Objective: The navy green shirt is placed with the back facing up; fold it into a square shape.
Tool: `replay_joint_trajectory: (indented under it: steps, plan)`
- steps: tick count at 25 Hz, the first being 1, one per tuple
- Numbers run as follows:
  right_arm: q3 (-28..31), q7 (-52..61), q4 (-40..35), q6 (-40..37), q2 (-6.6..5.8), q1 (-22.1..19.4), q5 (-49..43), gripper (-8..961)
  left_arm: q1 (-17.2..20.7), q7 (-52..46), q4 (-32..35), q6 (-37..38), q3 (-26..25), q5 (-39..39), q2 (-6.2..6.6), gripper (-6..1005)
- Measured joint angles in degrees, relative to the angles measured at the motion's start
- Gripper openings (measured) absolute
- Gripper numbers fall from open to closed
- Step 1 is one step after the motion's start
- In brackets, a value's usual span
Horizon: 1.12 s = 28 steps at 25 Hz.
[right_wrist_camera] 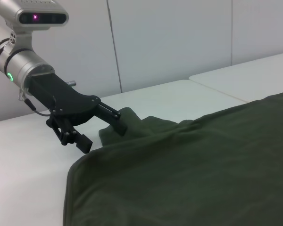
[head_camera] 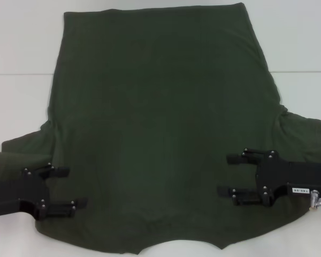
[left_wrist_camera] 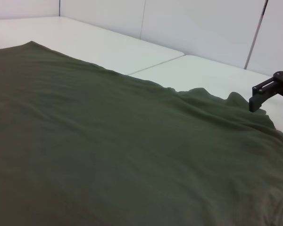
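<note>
The navy green shirt (head_camera: 160,128) lies spread flat on the white table, plain back up, hem at the far side and collar at the near edge. My left gripper (head_camera: 72,187) hovers open over the shirt's near left part by the sleeve, fingers pointing inward. My right gripper (head_camera: 230,174) stands open over the near right part by the other sleeve, fingers also pointing inward. The right wrist view shows the left gripper (right_wrist_camera: 104,132) open just above the sleeve cloth. In the left wrist view one finger of the right gripper (left_wrist_camera: 262,94) shows beyond the shirt (left_wrist_camera: 108,150).
White table (head_camera: 21,80) extends on both sides of the shirt, with a seam line across it. White wall panels (right_wrist_camera: 179,42) stand behind the table. The left arm's silver wrist (right_wrist_camera: 19,56) shows a green light.
</note>
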Motion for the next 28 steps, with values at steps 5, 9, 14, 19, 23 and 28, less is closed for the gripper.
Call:
replay_joint_trajectory:
  steps: [5,9,14,19,23,28]
  plan:
    - [0.07,-0.06,0.03,0.06,0.0,0.0,0.01,868,-0.02,0.0,-0.14,0.0,0.0,0.0,0.0,936]
    - [0.03,-0.05,0.03,0.07,-0.06,-0.01,0.01,868,-0.02,-0.8,-0.19,0.01,-0.04,-0.13,0.0,928]
    - [0.25,0.09,0.02,0.14,-0.1,-0.01,0.0,868,-1.22,-16.62,0.28,-0.04,-3.73,-0.37,1.34,917]
    - [0.0,0.14,0.0,0.17,-0.09,0.01,0.0,868,-3.56,-37.19,0.75,1.8,-7.68,3.45,5.39,906]
    - [-0.09,0.14,0.01,0.17,-0.02,0.43,0.0,868,-5.48,-46.2,2.09,0.76,-12.75,7.84,7.44,897]
    - [-0.13,0.15,0.0,0.16,0.0,0.69,-0.05,868,-6.48,-52.66,2.21,-6.11,-13.85,13.04,8.27,887]
